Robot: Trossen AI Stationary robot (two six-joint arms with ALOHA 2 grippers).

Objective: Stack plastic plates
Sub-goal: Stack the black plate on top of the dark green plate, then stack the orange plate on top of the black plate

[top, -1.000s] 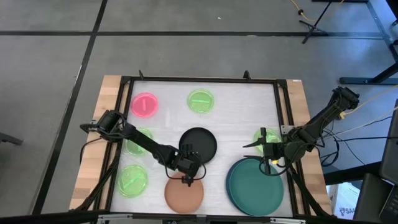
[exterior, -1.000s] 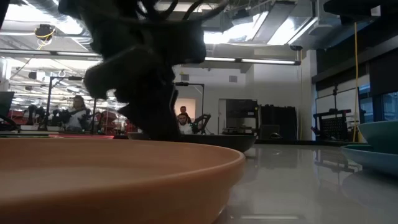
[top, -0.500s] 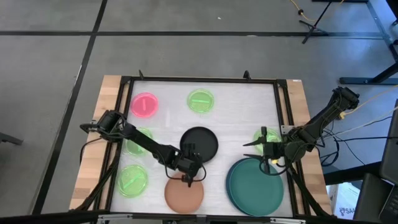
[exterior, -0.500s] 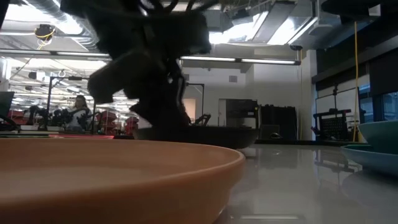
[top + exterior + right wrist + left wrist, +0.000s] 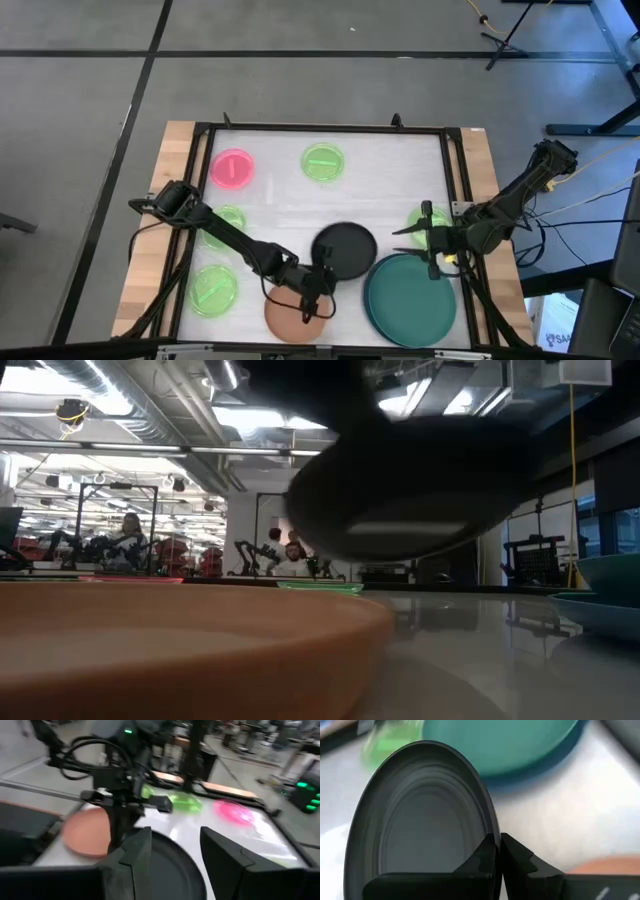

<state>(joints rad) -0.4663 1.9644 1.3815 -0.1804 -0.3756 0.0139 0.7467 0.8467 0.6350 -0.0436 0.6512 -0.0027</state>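
I hold the left gripper (image 5: pixel 322 283) clamped on the rim of the black plate (image 5: pixel 345 250), which hangs lifted above the table. The terracotta plate (image 5: pixel 290 314) lies just beside it, toward the table's near edge. The right gripper (image 5: pixel 428 245), jaws apart, hovers by the teal plate (image 5: pixel 410 298).

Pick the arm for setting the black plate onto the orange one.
Left. The left gripper already pinches the black plate by its rim, lifted off the table, right beside the orange plate. The right gripper hangs open over the teal plate, farther off and holding nothing.
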